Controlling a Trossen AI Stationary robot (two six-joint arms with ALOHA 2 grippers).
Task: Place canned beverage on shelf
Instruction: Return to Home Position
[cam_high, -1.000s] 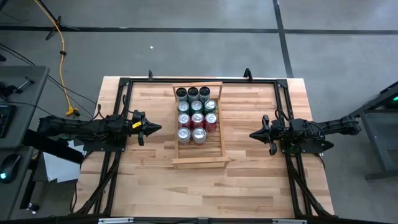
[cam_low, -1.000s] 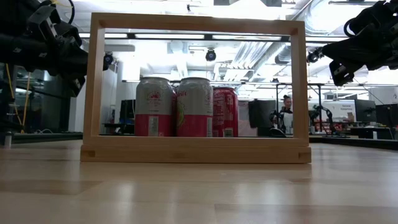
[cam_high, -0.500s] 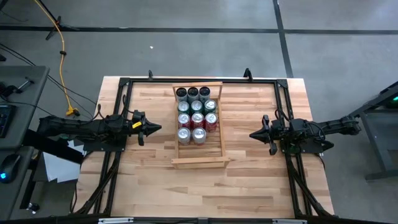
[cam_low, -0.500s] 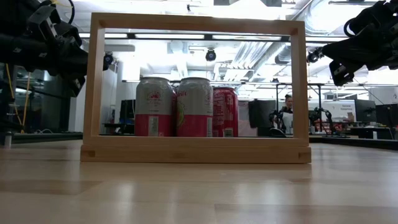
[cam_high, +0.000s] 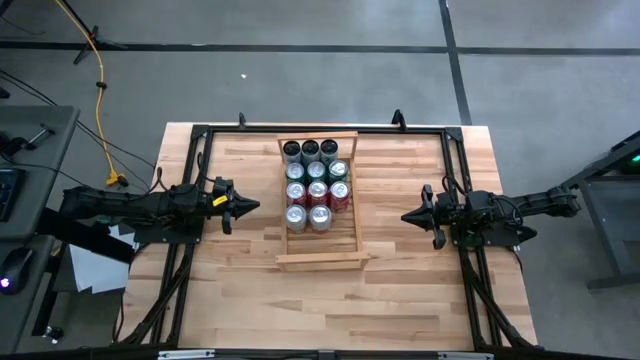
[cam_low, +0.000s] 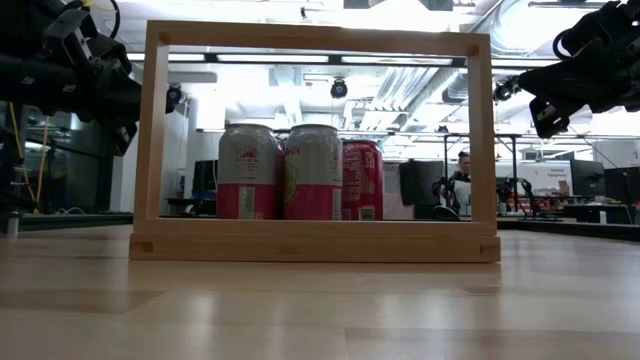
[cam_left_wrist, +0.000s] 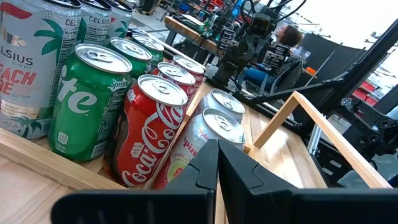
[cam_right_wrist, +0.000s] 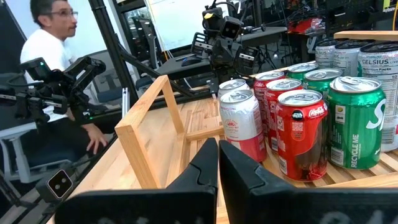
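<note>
Cans (cam_high: 318, 190) crowd the shelf (cam_high: 320, 262) at its far end — the near end lies open, with bare tabletop (cam_high: 400, 290) on both sides.

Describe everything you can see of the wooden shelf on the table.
The shelf is a rectangular light-wood rack with a slatted floor, raised side rails and tall frame-like end bars. It lies flat on the table, long axis running away from the low camera. Cans stand upright in rows filling its far part; the near slats are bare. The left end effector and right end effector flank it without touching.
</note>
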